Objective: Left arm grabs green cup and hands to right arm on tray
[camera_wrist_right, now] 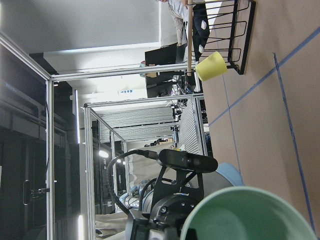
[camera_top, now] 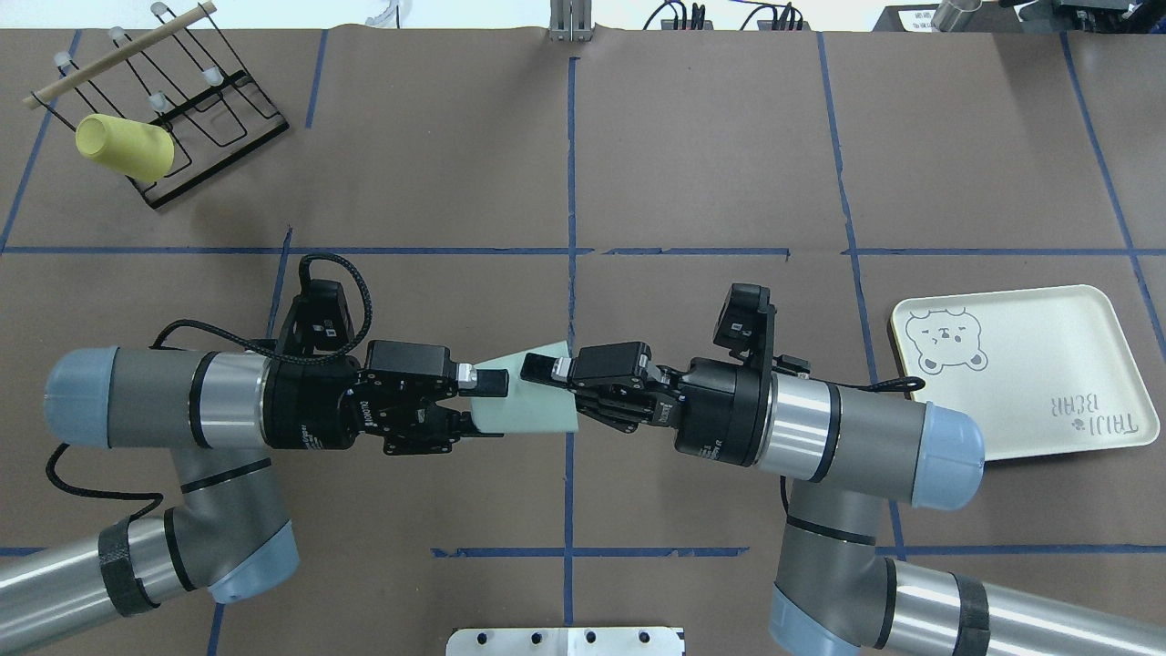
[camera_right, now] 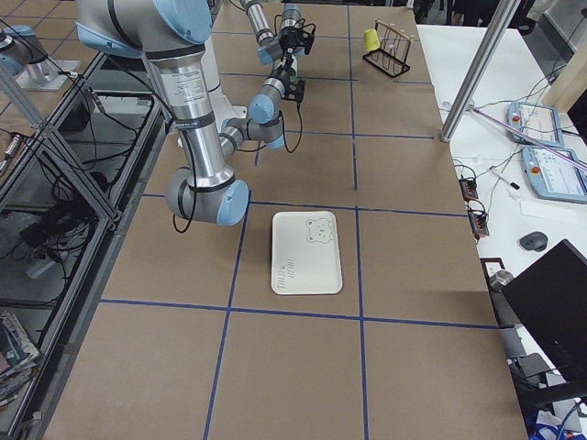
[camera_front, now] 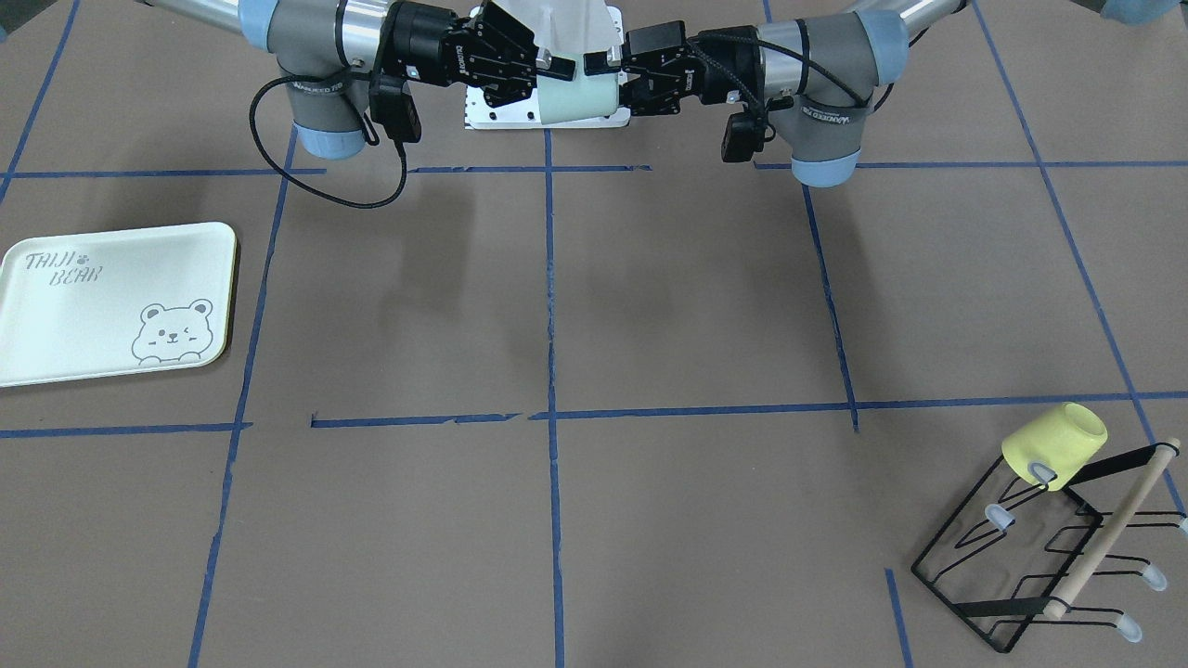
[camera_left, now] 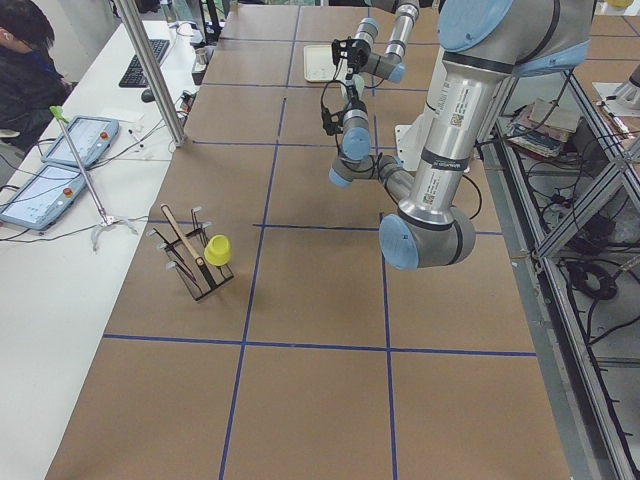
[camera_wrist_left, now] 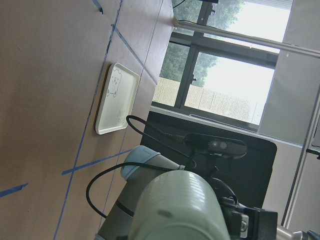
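Handover beside the tray (camera_top: pixel 1029 355): left gripper (camera_top: pixel 485 405) is opening around the green cup (camera_top: pixel 533 415); right gripper (camera_top: pixel 553 392) is closing on its rim, grip unclear.

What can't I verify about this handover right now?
- Right gripper: whether it grips the green cup. Overhead, the cup hides its lower finger; the right wrist view shows only the rim.
- Side views: the handover is too small.
- Tray: the front view's edge cuts it off; overhead, the right arm covers a corner.

A robotics lab: left arm (camera_top: pixel 182 410) and right arm (camera_top: pixel 847 437) over a bench (camera_front: pixel 696 306) gridded in blue tape (camera_front: pixel 549 278), aluminium framing (camera_wrist_right: pixel 48 150), teach pendants (camera_left: pixel 80 140), keyboard (camera_left: pixel 145 62), and an operator (camera_left: pixel 25 70) alongside.
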Available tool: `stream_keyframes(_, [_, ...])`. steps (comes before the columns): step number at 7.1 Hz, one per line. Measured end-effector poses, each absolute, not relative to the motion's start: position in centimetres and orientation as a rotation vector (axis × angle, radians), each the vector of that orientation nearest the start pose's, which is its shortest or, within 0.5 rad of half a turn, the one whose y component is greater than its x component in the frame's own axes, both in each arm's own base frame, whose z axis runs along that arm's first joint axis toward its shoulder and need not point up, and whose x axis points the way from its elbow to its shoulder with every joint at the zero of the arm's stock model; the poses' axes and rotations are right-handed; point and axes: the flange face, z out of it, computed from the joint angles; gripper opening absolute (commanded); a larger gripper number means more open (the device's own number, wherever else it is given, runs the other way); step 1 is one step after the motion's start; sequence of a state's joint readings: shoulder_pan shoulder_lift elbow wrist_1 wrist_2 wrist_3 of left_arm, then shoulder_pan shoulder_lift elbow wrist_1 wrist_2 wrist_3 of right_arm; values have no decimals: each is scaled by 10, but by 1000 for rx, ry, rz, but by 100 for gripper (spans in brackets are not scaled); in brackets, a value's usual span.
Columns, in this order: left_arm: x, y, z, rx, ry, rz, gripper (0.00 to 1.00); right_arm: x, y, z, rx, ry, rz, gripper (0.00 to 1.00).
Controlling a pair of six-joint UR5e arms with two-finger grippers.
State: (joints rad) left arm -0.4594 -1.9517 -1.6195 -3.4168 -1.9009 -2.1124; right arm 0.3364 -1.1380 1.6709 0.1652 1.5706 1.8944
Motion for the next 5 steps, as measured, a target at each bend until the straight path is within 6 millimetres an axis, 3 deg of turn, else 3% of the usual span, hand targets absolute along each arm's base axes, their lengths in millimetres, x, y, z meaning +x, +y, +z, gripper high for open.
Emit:
stream_keyframes(3, [417, -341, 258, -222, 2198, -229, 100, -453, -302, 209, 18, -2291, 347, 0])
stream_keyframes(5, [404, -381, 254, -177, 2134, -364, 100, -452, -306, 212, 29, -2271, 354, 0])
